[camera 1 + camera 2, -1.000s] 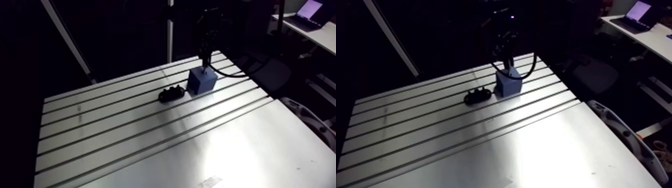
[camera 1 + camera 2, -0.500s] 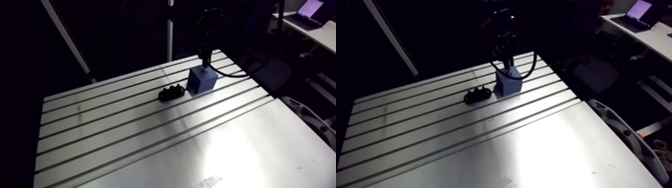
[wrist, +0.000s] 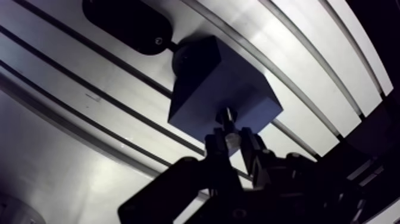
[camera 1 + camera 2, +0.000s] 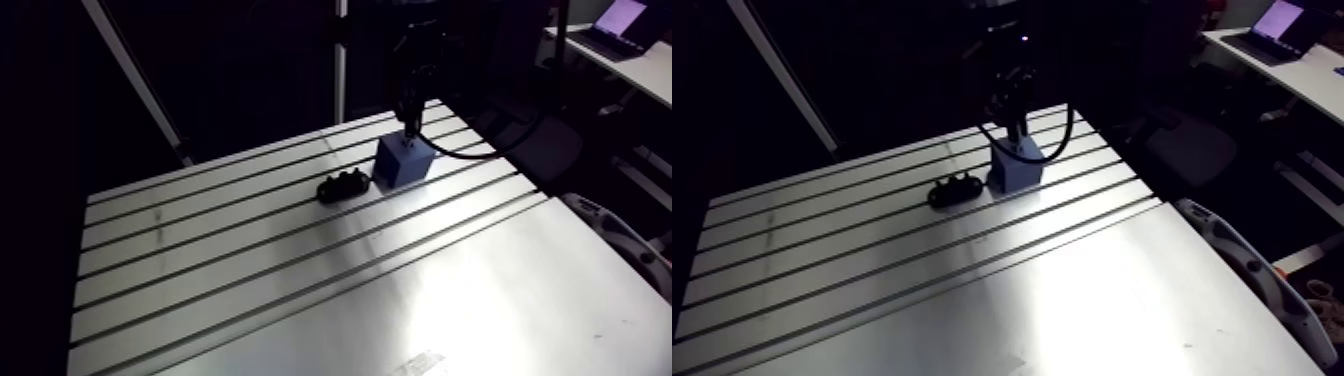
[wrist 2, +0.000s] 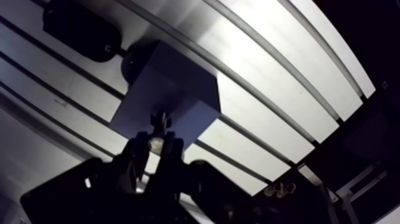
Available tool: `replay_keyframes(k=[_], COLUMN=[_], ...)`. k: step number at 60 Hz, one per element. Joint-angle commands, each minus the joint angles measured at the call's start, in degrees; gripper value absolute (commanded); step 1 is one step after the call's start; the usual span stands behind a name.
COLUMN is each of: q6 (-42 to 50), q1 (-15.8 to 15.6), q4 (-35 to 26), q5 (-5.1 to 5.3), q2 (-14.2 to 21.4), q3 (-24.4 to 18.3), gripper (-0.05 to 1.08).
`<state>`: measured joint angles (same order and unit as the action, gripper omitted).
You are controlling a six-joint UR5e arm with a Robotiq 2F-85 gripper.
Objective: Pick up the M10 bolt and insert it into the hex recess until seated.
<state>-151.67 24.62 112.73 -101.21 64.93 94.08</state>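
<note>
The tool [image 3: 230, 139] clamps the bolt [image 3: 225, 115] over the blue block [image 3: 214, 77], with a black piece [image 4: 342, 186] just beside the block; only the wrist view shows the grip.

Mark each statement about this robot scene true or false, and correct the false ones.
1. The claw grips a bolt between its fingers. True.
2. The claw hangs over the blue block. True.
3. The black part lies on top of the blue block. False: it lies beside the block, on the table.
4. The table is smooth wood. False: it is metal with long slots.
</note>
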Motion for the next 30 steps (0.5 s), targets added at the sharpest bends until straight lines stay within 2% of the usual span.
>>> replay_keyframes(k=[1, 2, 3, 4, 5, 7, 14, 30], q6=[0.0, 0.0, 0.0, 0.0, -0.1, -0.2, -0.2, 0.1], q1=[0.0, 0.0, 0.0, 0.0, -0.1, -0.1, -0.2, -0.1], q4=[0.0, 0.0, 0.0, 0.0, 0.0, 0.0, 0.1, 0.1], q5=[0.00, 0.00, 0.00, 0.00, -0.07, -0.08, -0.26, 0.17], q2=[0.2, 0.2, 0.3, 0.3, 0.3, 0.3, 0.5, 0.6], q3=[0.2, 0.2, 0.3, 0.3, 0.3, 0.4, 1.2, 1.0], gripper=[0.55, 0.55, 0.29, 0.29, 0.06, 0.01, 0.01, 0.01])
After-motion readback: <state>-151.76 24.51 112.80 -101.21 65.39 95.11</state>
